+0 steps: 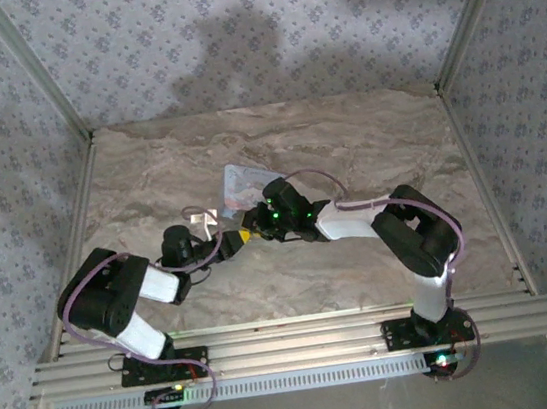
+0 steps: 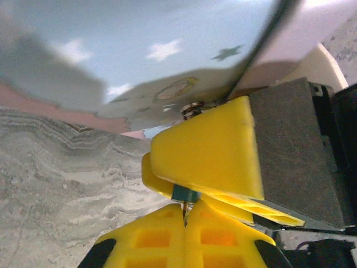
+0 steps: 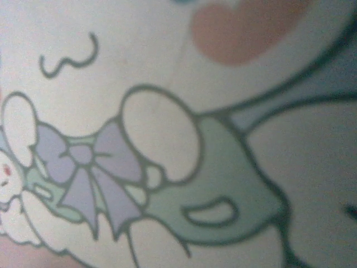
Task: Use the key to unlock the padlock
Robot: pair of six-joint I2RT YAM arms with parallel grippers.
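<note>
**A:** From above, where does everything stand?

**B:** The left gripper [image 1: 236,242] and right gripper [image 1: 256,225] meet tip to tip mid-table, just in front of the pale blue rectangular tin box [image 1: 245,180]. The marble-patterned table [image 1: 366,142] lies bare all round them, and its edges and the walls are well apart.

**A:** And the left wrist view?

**B:** The tiny dark teal squarish padlock [image 2: 185,194] is pinched between the right gripper's yellow fingers [image 2: 206,156]. Just below, the left gripper's fingers [image 2: 150,240] are pressed together on what I judge to be a thin dark key blade [image 2: 184,211], which reaches the padlock's underside.

**A:** Which step is that?

**B:** Key insertion, I'd say. The next move calls for a straight push and then a twist, with the padlock held steady. Room is tight, because the tin hangs close over the right fingers.

**A:** Right wrist?

**B:** The tin's cartoon lid, very close and blurred.
</note>
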